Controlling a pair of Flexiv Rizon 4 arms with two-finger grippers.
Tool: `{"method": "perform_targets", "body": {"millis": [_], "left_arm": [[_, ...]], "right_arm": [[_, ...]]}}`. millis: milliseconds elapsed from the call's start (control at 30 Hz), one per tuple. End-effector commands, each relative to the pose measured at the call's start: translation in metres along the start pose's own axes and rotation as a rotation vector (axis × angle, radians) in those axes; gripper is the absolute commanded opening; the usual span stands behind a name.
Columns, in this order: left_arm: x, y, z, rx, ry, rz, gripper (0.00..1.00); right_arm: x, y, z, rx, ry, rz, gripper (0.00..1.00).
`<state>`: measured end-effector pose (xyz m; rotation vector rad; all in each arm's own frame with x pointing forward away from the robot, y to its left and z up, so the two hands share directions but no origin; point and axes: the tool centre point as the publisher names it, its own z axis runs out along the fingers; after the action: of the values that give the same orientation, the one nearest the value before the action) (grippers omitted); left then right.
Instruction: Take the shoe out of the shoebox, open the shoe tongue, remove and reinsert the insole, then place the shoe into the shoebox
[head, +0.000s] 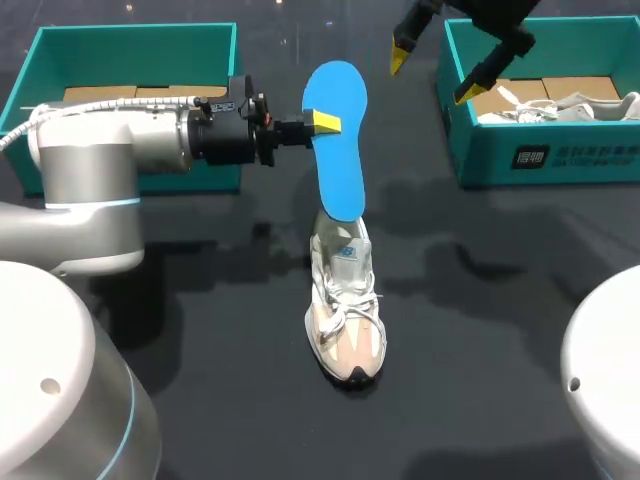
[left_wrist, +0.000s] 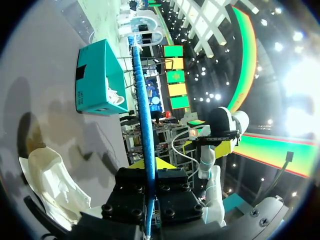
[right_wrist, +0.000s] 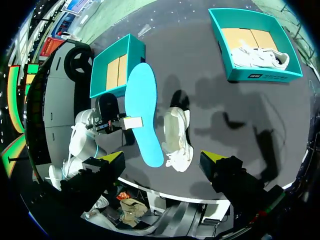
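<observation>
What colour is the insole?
The insole is bright blue; head view shows it best.

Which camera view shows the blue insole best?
The head view: the insole shows its whole flat blue face there, gripped at one side by the left jaws. The left wrist view gives only its thin edge. The right wrist view shows it whole, but from farther off.
</observation>
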<state>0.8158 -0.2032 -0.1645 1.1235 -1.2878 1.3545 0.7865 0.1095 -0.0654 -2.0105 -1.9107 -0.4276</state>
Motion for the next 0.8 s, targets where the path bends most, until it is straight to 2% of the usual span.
{"method": "perform_targets", "body": {"millis": [33, 300, 800], "left_arm": [[0.0, 0.001, 0.0, 0.002, -0.002, 0.001, 0.0], [0.0, 0.001, 0.0, 0.002, -0.002, 0.001, 0.0], [0.0, 0.001, 0.0, 0.002, -0.002, 0.001, 0.0]], "right_arm": [[0.016, 0.007, -0.001, 0.017, -0.584, 0.034, 1.0], [0.042, 0.007, -0.003, -0.005, -0.709, 0.04, 1.0], [0.081, 0.005, 0.007, -0.028, -0.713, 0.012, 1.0]]}}
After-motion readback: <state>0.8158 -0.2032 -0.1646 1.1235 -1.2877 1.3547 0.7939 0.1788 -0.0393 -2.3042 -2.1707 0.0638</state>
